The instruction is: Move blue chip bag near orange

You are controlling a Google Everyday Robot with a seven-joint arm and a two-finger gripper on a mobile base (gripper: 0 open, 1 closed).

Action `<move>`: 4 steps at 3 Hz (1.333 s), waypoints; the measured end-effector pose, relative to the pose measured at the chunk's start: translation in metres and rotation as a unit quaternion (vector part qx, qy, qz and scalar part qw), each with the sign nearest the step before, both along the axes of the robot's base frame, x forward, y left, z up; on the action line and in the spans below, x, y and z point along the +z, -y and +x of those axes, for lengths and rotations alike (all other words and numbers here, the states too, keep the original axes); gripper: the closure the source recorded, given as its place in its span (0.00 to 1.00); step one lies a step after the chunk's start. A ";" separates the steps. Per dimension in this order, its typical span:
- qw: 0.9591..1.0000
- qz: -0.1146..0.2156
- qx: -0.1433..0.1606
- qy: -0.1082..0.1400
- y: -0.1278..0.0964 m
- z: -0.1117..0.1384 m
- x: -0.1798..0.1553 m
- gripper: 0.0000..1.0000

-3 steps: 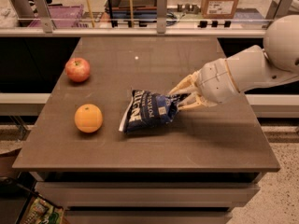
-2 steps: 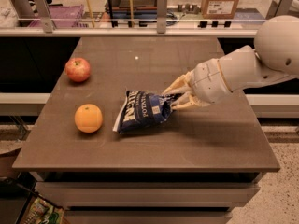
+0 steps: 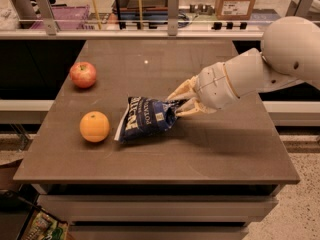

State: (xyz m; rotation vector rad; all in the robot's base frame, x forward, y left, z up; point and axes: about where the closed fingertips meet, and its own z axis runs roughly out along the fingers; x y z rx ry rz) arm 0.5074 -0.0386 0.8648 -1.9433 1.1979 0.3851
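Leftward is where things have gone: the blue chip bag [image 3: 147, 119] and the arm behind it now sit closer to the orange [image 3: 94, 126] than a second ago.

The dark bench [image 3: 200, 154] carries everything. Over its right half reaches the white arm [image 3: 240, 79], its upper part cut off at the picture's edge, and the robot's base is out of sight. The claw [image 3: 180, 106] sits just right of the bench's middle, opening at the bag's right end.

The bag lies left of the claw. Its long axis runs roughly left to right, with the pale left edge dipping towards the orange. That edge is just beside the fruit, and only a thin strip of bench seems to part them. I would judge that little leftward travel remains.

The red apple [image 3: 83, 74] sits farther back, well apart from the bag. The fingers hide the bag's corner, so I cannot tell whether any grip remains.
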 end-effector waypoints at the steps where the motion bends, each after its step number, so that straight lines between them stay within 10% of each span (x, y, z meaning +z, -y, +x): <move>1: 1.000 0.000 0.002 0.000 -0.002 -0.001 0.000 0.59; 4: 1.000 -0.001 0.007 -0.001 -0.007 -0.002 0.000 0.00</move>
